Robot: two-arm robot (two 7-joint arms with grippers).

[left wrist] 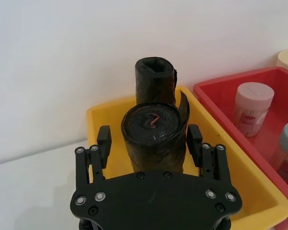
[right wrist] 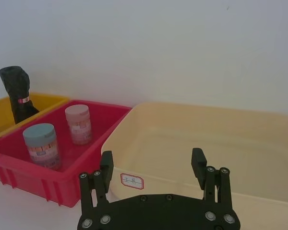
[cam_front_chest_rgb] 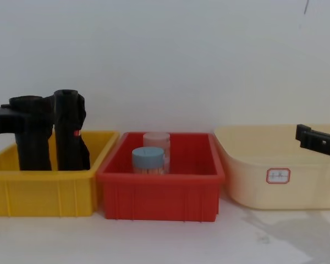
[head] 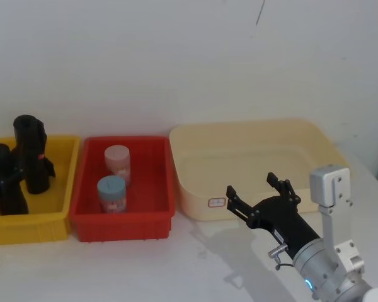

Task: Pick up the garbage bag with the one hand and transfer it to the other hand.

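- Nearest our head camera is our right gripper (head: 251, 183), raised by the front wall of the cream bin (head: 252, 135). Its two fingers are spread wide with nothing between them.
- Our left gripper (left wrist: 149, 129) is at the yellow bin (head: 57, 217) on the far left, reaching in level from the side. Its jaws stand apart and straddle the garbage bag (left wrist: 153, 143). One finger looks to touch the roll's side and the other shows a sliver of gap, so we judge nothing is clamped yet.
- The garbage bag stands upright in that bin, long axis vertical, and the fingers bracket its upper part.
- A second black roll (head: 30, 157), bearing a small red mark, stands close beside it, beyond the fingertips. We cannot tell whether the two touch.
- Our left arm is by far the nearer. The right is well apart, with the red bin (head: 123, 226) between them.
- We judge the next move is a squeeze across the roll, then a lift clear of its neighbour.
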